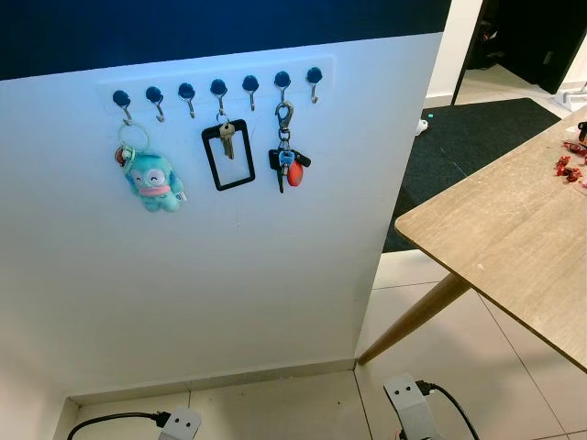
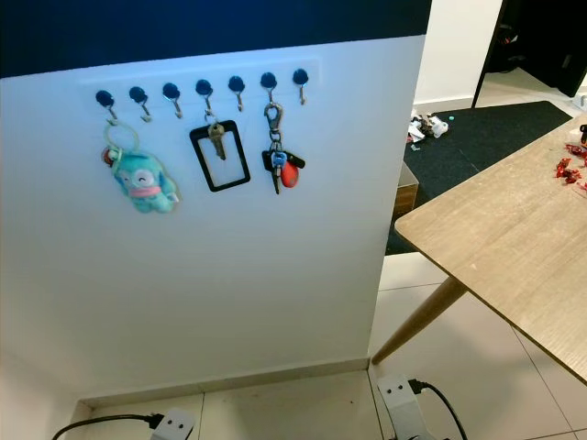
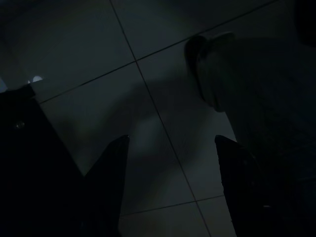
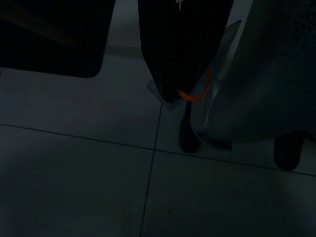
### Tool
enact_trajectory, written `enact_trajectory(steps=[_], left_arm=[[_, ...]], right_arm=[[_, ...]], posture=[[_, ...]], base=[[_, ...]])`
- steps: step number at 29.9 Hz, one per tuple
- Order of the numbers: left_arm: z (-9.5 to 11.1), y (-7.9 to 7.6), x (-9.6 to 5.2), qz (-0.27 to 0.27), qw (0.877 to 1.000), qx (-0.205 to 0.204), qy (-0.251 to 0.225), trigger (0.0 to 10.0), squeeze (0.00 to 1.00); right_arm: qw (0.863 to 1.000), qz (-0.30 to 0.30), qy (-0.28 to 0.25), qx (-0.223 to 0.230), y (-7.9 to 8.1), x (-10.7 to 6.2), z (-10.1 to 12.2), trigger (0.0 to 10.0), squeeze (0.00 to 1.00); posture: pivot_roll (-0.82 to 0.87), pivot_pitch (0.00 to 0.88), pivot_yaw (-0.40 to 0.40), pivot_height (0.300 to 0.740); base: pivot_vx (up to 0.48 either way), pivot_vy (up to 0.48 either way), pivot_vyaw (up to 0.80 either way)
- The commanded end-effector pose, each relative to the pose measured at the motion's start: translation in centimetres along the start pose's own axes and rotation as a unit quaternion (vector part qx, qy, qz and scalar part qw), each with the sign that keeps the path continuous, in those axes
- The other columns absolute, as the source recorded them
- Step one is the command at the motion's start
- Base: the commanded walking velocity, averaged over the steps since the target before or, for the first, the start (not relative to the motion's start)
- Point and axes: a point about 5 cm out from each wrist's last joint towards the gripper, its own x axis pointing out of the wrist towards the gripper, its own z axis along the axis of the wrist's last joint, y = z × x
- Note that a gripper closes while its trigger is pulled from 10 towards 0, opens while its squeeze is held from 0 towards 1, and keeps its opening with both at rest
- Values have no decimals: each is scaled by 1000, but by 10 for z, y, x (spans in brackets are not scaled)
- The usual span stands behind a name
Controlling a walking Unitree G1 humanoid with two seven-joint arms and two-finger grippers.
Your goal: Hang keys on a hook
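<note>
Pretty dark: right gripper (image 4: 180,91) fingers pinched together on an orange ring (image 4: 195,90), above grey floor tiles (image 4: 79,182).

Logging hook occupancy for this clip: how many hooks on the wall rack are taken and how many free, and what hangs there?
Hooks taken: 3, by the teal plush keychain, the key with black rectangular frame and the key bunch with red fob
Hooks free: 4
Total hooks: 7
</note>
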Motion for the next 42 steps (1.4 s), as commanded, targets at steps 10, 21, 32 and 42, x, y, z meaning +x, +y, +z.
enact_trajectory(steps=[10,21,32,42], left_arm=[[3,-2,0,-9,1000,12,7,10000,0],[6,-1,0,-11,1000,20,2,10000,0],[3,-1,0,-14,1000,24,6,10000,0],[2,-2,0,-16,1000,24,8,10000,0]], right_arm=[[1000,3,14,-2,2,-1,-7,10000,0],[1000,-1,18,0,-10,-3,-13,10000,0],[1000,-1,23,2,-13,-4,-18,10000,0],[1000,4,19,2,-5,-2,-12,10000,0]], posture=[[-94,24,73,740],[-95,27,79,740],[-96,31,79,740],[-98,33,77,740]], base=[[0,0,0],[0,0,0],[0,0,0],[0,0,0]])
